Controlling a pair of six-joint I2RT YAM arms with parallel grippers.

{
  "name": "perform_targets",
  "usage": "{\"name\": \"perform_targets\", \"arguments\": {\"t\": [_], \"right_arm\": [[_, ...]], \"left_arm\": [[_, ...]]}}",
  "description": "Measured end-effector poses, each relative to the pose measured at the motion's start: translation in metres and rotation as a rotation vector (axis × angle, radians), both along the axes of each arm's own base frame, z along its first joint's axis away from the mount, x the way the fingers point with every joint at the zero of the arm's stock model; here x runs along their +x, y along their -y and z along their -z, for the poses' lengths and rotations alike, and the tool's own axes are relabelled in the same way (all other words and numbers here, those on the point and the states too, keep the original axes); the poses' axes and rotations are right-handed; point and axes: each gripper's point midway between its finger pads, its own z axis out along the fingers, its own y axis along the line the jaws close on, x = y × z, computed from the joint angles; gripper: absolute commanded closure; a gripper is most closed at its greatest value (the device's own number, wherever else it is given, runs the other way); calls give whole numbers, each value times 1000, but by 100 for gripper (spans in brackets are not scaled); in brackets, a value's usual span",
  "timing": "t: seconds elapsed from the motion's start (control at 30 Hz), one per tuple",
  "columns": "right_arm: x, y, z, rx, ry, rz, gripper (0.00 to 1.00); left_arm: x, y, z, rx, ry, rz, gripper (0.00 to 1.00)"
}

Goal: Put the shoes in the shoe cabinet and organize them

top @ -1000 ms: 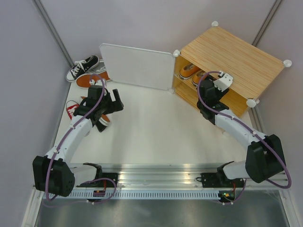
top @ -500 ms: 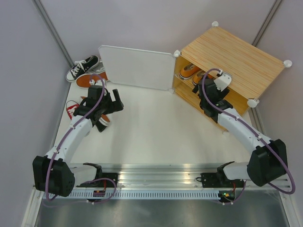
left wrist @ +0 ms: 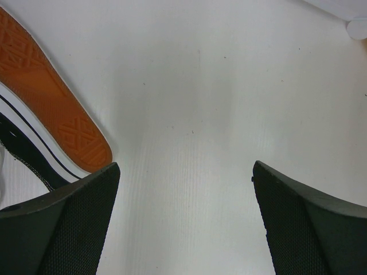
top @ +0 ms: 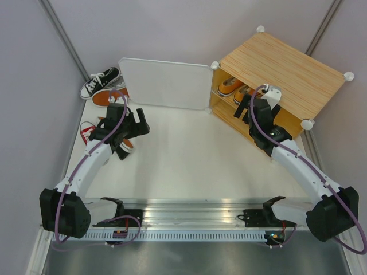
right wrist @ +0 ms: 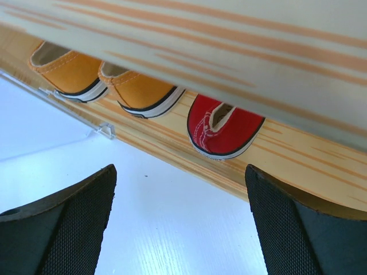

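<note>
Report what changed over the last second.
The right arm swung its elbow and shoulder rightward, while the right gripper kept to the front of the cabinet shelf. Its jaws are open and the red shoe lies free on the shelf; the earlier view hides whether it was just released. The left gripper, open, and the loose shoes stayed put.

Lab cell, grey partition walls (top: pixel 172 28), aluminium rail (top: pixel 195 213)

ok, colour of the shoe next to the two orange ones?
The shoe is red, white-edged; clearest in the right wrist view.
</note>
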Motion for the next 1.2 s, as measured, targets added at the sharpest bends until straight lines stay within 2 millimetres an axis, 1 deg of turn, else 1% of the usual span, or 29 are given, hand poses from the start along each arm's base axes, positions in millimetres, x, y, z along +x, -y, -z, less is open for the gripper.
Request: {"name": "perform_targets", "arguments": {"t": [0.2,0.33,0.57,0.73,0.83,0.97,1.07,1.1,1.13,1.2], "right_arm": [[-2,-9,4,-38,-30,-87,4],[-6,-19,5,-53,-52,-175,4],[-20,-37,1,-51,-77,-328,4],[-34,-61,-6,-69,-108,-535,4],[-46,-80,-15,-68,-112,-684,3],[-59,-96,-21,-56,-101,-815,3],[-69,-108,-25,-46,-86,-915,3],[-72,-111,-26,-42,-83,-940,3],[-75,-115,-26,-39,-81,-971,3],[-80,-121,-24,-30,-81,-1023,3]], "left_arm": [[0,0,0,0,-1,0,0],[0,0,0,0,-1,0,0],[0,0,3,2,-9,0,0],[1,1,10,0,-32,-3,0],[2,2,18,-1,-58,-8,0],[2,-1,26,-7,-91,-44,0],[4,-8,27,-23,-95,-97,0],[5,-14,27,-29,-97,-125,0],[6,-21,27,-34,-101,-156,0],[6,-41,29,-29,-111,-244,0]]}}
